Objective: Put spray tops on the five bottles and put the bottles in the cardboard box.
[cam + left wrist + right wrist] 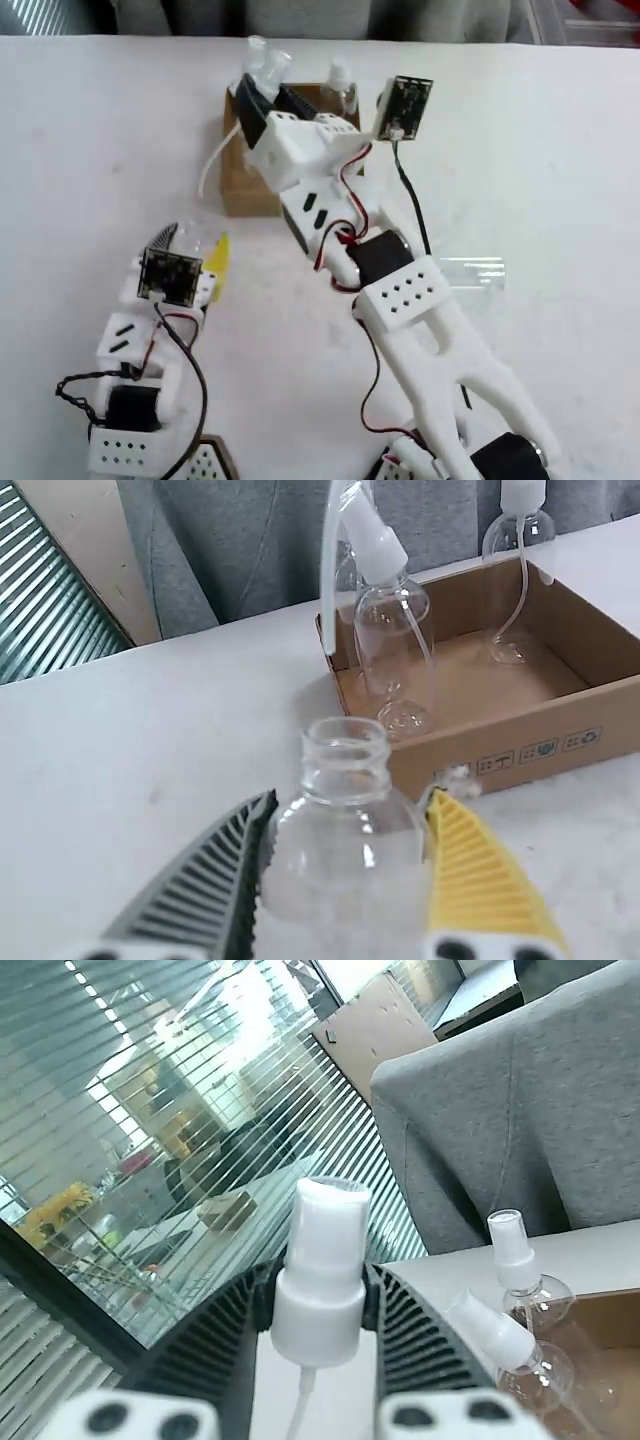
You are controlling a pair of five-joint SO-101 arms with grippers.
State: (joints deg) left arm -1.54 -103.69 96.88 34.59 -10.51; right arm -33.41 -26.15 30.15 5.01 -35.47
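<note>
The left gripper [352, 810], toward eight o'clock on the white table [80, 150], clamps an uncapped clear plastic bottle [345, 830] upright. The right gripper [318, 1285], above the brown cardboard box [245, 195] at twelve o'clock, pinches a white spray top [318, 1250], its thin tube [300, 1400] dangling. Best approach: centre the top over the bottle's open neck [345, 742], thread the tube in first, then seat it squarely.
</note>
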